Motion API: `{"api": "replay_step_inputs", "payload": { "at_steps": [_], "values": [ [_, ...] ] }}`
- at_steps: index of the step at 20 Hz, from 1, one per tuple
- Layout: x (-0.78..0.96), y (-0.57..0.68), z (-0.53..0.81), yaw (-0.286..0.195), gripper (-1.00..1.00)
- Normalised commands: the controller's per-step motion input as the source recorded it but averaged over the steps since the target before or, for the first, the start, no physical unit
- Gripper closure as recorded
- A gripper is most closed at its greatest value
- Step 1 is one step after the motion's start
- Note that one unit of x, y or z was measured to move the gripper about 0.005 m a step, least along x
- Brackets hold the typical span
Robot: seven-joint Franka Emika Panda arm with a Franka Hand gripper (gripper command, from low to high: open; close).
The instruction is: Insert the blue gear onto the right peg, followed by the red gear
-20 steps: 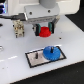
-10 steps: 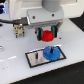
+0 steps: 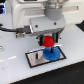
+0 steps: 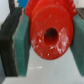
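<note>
The blue gear lies flat on the right part of the grey black-framed plate; the right peg sticks up through its centre. My gripper is shut on the red gear and holds it just above the blue gear's hub. In the wrist view the red gear fills the frame, clamped between the teal pads, with its dark centre hole facing the camera. A small dark pin, the left peg, stands on the bare part of the plate.
The plate lies on a white table. The arm's large white body hangs over the back of the scene. Dark cables run at the exterior view's left edge.
My gripper has come down with the red gear, drifting slightly to the exterior view's right, closer to the blue gear. The blue gear and plate have not moved.
</note>
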Motion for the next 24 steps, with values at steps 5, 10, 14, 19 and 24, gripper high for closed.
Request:
{"api": "replay_step_inputs", "payload": {
  "at_steps": [5,10,14,19,24],
  "values": [
    [0.30,0.11,0.14,0.000,1.00],
    [0.21,0.01,0.31,0.000,1.00],
    [0.57,0.03,0.59,0.000,1.00],
    [0.42,0.04,0.12,0.000,1.00],
    [0.37,0.22,0.01,0.000,1.00]
  ]
}}
